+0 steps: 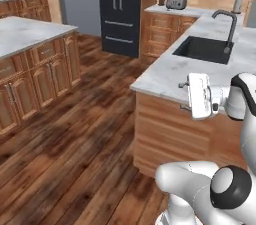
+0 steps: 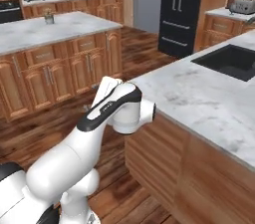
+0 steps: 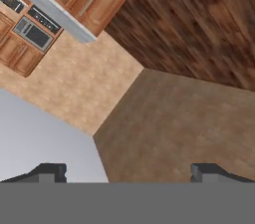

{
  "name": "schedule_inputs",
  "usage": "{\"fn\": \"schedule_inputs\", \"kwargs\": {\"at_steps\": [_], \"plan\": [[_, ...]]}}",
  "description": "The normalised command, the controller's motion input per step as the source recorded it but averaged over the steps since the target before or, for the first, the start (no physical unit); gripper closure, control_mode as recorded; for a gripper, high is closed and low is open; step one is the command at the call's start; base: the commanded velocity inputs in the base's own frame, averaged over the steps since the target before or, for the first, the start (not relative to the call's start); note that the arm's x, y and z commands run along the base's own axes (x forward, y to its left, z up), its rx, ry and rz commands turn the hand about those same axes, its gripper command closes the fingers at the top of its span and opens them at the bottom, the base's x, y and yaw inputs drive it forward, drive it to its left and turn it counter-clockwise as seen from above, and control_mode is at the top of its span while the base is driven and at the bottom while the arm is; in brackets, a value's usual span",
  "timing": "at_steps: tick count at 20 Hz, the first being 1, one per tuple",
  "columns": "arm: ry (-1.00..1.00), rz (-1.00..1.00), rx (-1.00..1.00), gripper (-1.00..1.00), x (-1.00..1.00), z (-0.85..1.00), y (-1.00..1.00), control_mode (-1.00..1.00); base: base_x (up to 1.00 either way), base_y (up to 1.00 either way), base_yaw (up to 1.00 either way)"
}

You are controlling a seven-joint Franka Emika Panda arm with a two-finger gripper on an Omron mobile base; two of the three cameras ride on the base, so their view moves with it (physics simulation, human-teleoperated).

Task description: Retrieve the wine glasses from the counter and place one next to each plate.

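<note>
My gripper (image 1: 183, 96) hangs in the air beside the near corner of the sink island, its fingers pointing left over the wooden floor. In the hand view the gripper (image 3: 128, 172) is open, the two dark fingertips (image 3: 50, 170) far apart with nothing between them. Across the aisle stands the counter (image 2: 30, 34), white marble on brown cabinets. On its far part sits a small grey thing (image 2: 49, 18), too small to make out. The plates are out of view.
The marble island (image 1: 160, 76) with its black sink (image 1: 205, 49) and faucet (image 1: 230, 24) lies right beside my hand. A black fridge (image 1: 119, 9) and a toaster (image 1: 176, 2) stand at the back. Wooden floor (image 1: 90, 129) runs between island and counter.
</note>
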Motion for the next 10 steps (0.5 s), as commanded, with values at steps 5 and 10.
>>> {"fn": "schedule_inputs", "kwargs": {"at_steps": [5, 10], "plan": [[0.00, 0.00, 0.00, -1.00, 0.00, 0.00, 0.00, 1.00, 0.95, 1.00, -0.40], [0.00, 0.00, 0.00, -1.00, 0.00, 0.00, 0.00, 1.00, 0.57, 1.00, -0.37]]}}
